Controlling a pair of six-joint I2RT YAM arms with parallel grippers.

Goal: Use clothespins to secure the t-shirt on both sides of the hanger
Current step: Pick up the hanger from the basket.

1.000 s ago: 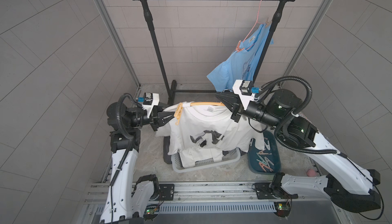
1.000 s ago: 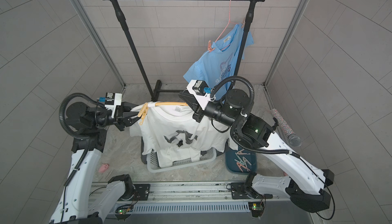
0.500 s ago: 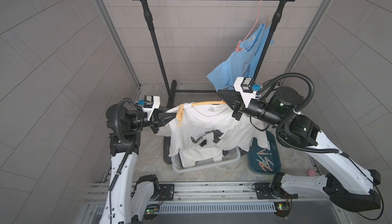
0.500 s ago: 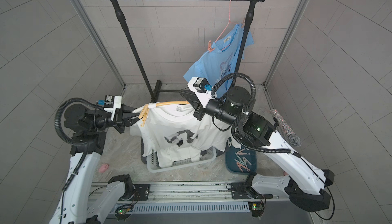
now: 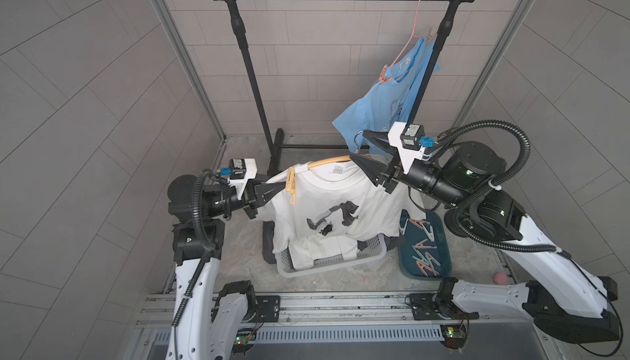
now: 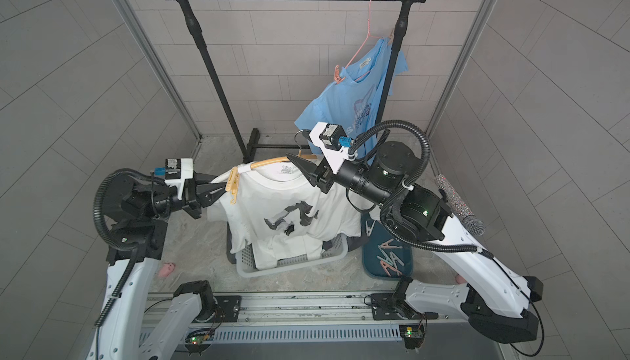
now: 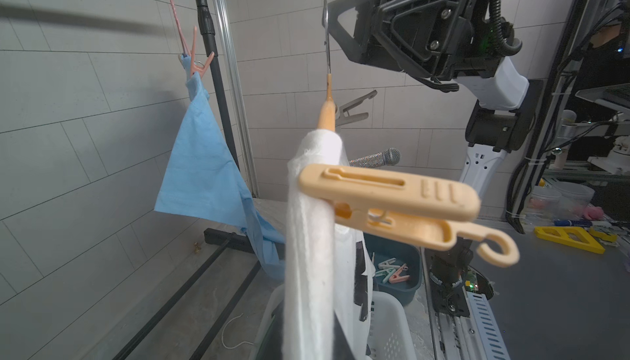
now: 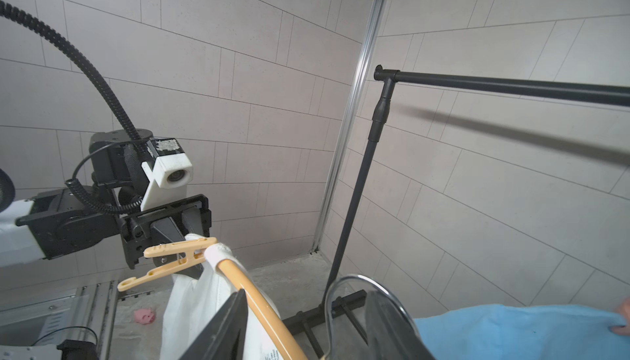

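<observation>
We see the t-shirt (image 5: 327, 198), white, draped on the hanger (image 5: 330, 161) and hanging over the basket (image 5: 327, 269). One yellow clothespin (image 5: 290, 184) is clipped over the shirt's shoulder and the hanger arm. Just beside it is the left hand (image 5: 278, 187), its fingers pressed together on that shoulder end of the shirt. The right hand (image 5: 357, 143) is spread, with the hanger's neck between its fingers. More clothespins (image 5: 424, 256) lie in the dark tray (image 5: 446, 239) on the floor.
</observation>
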